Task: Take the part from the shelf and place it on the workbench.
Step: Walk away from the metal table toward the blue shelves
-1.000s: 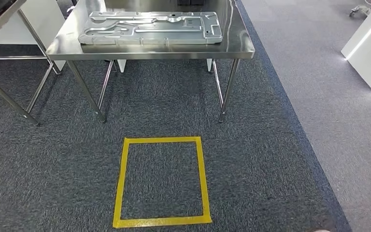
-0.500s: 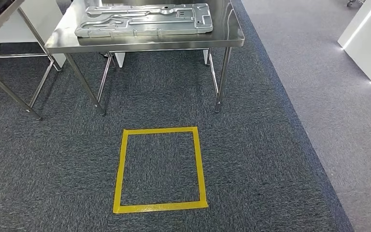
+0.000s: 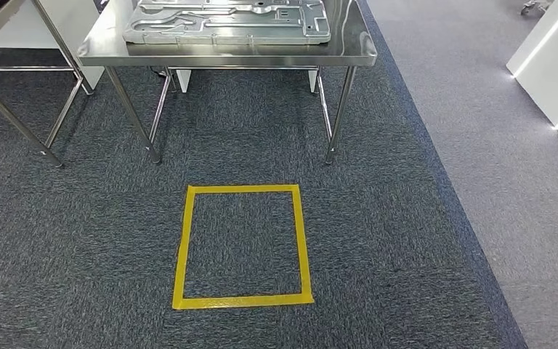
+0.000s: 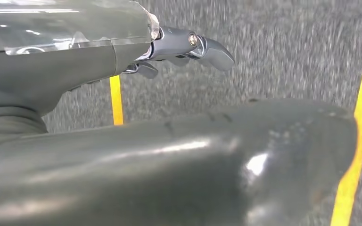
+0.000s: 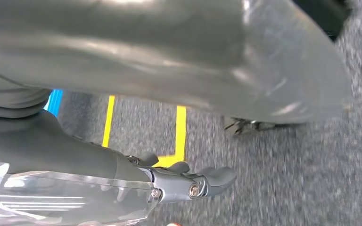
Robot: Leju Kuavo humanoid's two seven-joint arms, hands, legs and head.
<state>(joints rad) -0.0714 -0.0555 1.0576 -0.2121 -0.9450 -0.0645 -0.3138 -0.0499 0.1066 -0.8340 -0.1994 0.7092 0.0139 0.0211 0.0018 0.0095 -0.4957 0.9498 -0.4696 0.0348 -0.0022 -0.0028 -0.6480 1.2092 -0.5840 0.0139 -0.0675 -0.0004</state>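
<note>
Walking: yellow tape floor square (image 3: pixel 241 247) drawing farther away, steel workbench (image 3: pixel 349 43) with flat grey metal part (image 3: pixel 225 22) sliding upward ahead. My left hand (image 4: pixel 179 47) and right hand (image 5: pixel 188 181) hanging empty, fingers loosely apart, over carpet.

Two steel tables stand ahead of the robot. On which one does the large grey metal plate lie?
On the middle table, straight beyond the full yellow tape square. The metal plate covers much of its top. The other table, at the left edge, shows mostly its legs.
</note>
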